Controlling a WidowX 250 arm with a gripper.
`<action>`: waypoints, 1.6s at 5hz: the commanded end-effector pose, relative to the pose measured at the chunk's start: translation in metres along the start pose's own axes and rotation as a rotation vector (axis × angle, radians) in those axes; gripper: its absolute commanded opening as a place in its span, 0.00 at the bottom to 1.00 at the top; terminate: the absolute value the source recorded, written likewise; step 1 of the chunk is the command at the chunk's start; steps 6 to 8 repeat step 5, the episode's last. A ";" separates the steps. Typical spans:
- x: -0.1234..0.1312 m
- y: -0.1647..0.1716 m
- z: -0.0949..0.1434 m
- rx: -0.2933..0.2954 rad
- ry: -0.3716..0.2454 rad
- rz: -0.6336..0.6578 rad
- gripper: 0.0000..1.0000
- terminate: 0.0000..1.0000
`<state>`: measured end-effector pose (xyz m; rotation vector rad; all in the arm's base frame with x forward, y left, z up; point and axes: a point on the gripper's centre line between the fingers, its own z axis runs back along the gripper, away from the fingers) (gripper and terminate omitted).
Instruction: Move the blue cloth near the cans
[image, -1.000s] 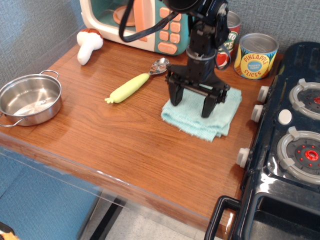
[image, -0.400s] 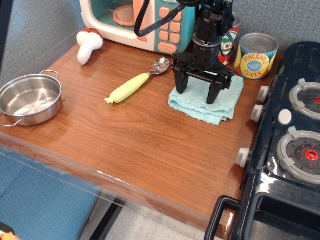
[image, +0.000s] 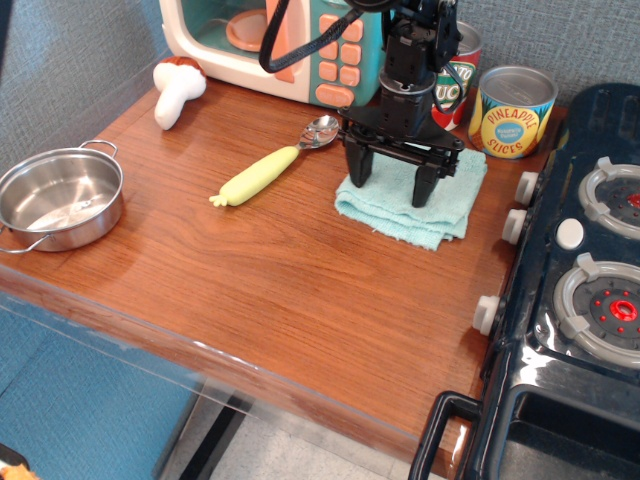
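Your work surface is a wooden table (image: 250, 270). Resting directly on it you have: a steel pot (image: 58, 197) at the left edge, a toy mushroom (image: 177, 90), a toy microwave (image: 270, 40), a yellow-handled spoon (image: 275, 165), the blue cloth (image: 412, 200), and the cans (image: 510, 112) just behind the cloth.

The blue cloth (image: 412, 203) is a pale aqua terry square, folded, lying flat on the wood toward the far right, its near edge slightly rumpled. Just beyond its far right corner stands the yellow-and-blue can (image: 512, 112), upright, silver-topped, labelled "Pineapple Slices"; cloth and can appear nearly touching, though contact is hard to judge. The red-and-white can (image: 457, 82) stands upright to its left, mostly hidden, label unreadable.
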<state>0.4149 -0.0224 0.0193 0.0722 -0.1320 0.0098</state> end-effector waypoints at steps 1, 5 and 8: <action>0.005 0.022 0.079 -0.036 -0.159 0.052 1.00 0.00; -0.001 0.028 0.084 -0.047 -0.161 0.056 1.00 1.00; -0.001 0.028 0.084 -0.047 -0.161 0.056 1.00 1.00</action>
